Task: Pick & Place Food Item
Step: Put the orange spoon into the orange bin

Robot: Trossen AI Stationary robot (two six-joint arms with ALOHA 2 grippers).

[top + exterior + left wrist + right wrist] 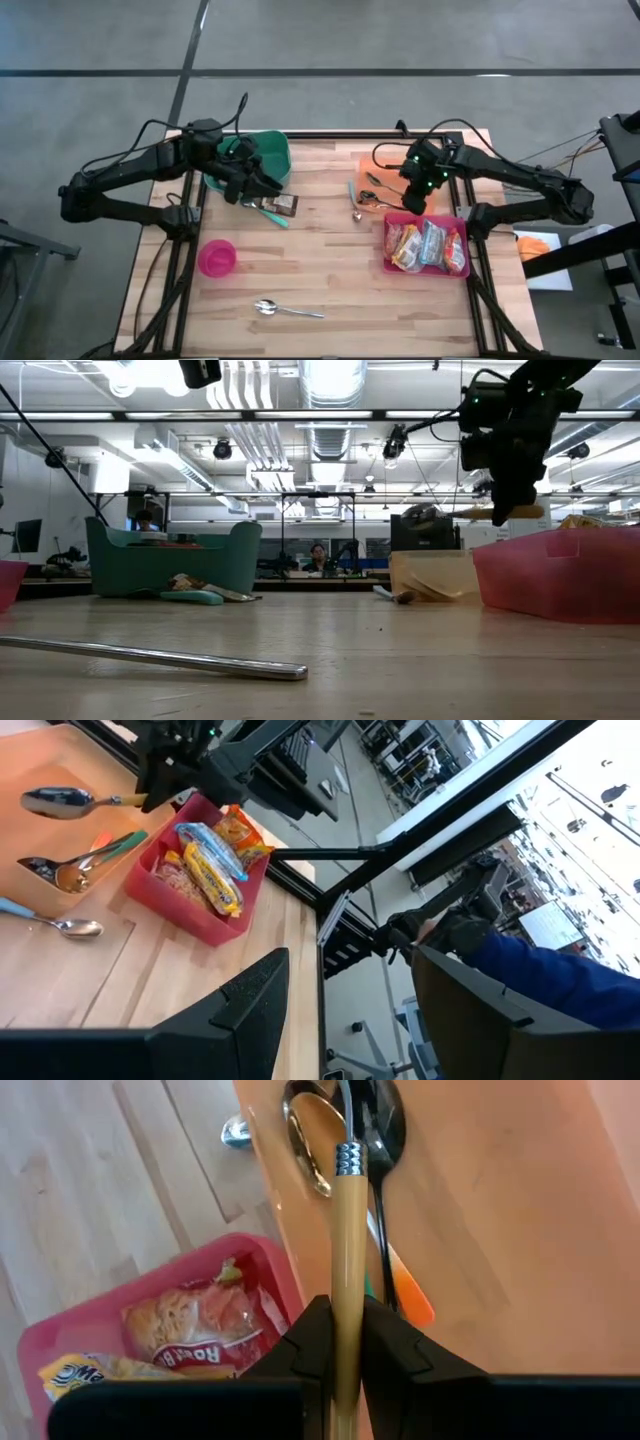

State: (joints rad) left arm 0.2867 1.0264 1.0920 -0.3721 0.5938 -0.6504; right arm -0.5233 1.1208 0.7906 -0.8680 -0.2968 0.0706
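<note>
From above, the right gripper [413, 196] hangs beside the red bin [392, 262] of snack packets [428, 244]; the left gripper [262, 187], fingers spread and empty, sits by the green bin [275, 150]. Right wrist: its fingers pinch a wooden-handled spoon [345, 1260] over the orange tray [500, 1210].

A pink cup [217, 257] stands on the wooden tabletop [330, 265] near its left edge. A metal spoon [285, 310] lies alone toward the front edge, well apart from the cup. A green bin [275, 155] sits at the back left, with a teal-handled utensil [272, 213] lying just in front of it. An orange tray [372, 168] at the back right holds several spoons; another small spoon [356, 212] lies just beside it. In the room beyond, a person [318, 556] sits at a desk.
</note>
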